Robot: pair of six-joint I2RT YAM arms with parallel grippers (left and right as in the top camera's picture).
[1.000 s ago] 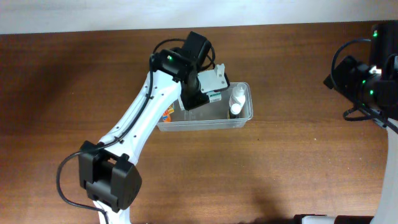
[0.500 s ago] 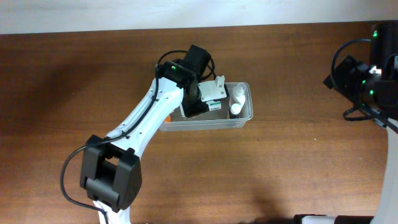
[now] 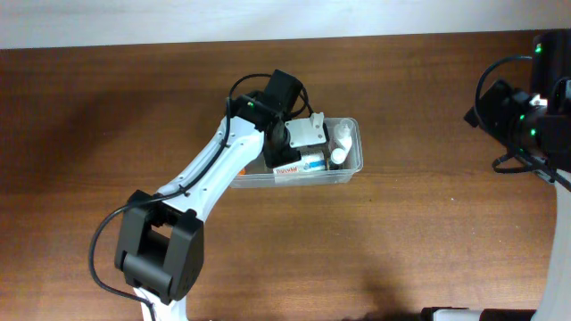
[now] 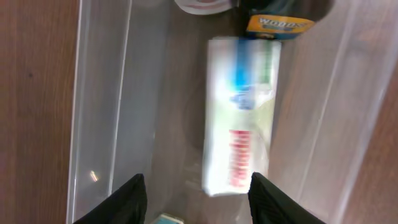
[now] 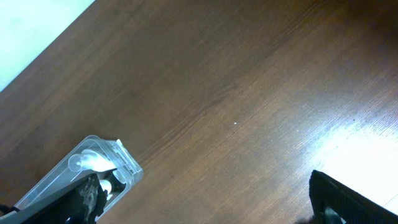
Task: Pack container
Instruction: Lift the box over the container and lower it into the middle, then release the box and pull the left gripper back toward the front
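Note:
The container point(image 3: 353, 171) is a clear rectangular tub at the table's middle. In it lie a white box with blue and red print point(image 3: 299, 165) and small white bottles point(image 3: 339, 147). My left gripper point(image 3: 293, 143) hovers over the tub. In the left wrist view its fingers point(image 4: 202, 202) are spread apart above the tub's floor point(image 4: 99, 93), and the blurred box point(image 4: 239, 118) lies loose ahead of them, not gripped. My right gripper point(image 5: 205, 211) is open and empty over bare table, far right of the tub point(image 5: 118, 165).
A dark item with a yellow and blue label point(image 4: 277, 25) and a white round item point(image 4: 199, 6) sit at the tub's far end. The right arm point(image 3: 526, 116) stands at the table's right edge. The white wall runs along the back.
The left gripper moved down into the tub with the box. The box has left the fingers and now lies in the tub. The right arm has not moved.

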